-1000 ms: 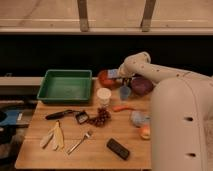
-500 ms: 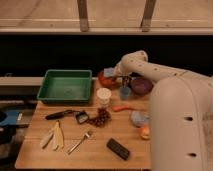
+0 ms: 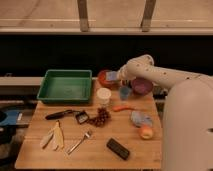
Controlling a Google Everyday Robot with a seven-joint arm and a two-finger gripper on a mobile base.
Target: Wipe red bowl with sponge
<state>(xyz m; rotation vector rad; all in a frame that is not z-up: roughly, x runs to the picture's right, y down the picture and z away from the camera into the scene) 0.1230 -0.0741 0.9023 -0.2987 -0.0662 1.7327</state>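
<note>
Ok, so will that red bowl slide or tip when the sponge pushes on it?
Likely slides: the red bowl sits loose on the smooth wooden table, near its back edge. It might tip, since the end effector and sponge are at its rim, not its middle. It looks small, probably light.

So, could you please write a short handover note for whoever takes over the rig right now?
Gripper: at the back of the table, level with the red bowl, reaching in from the right.
Sponge: at the gripper's tip, over the right side of the red bowl.
Done: sponge is at the bowl.
Left: wipe the bowl. Contact between sponge and bowl cannot be told from this view.
</note>
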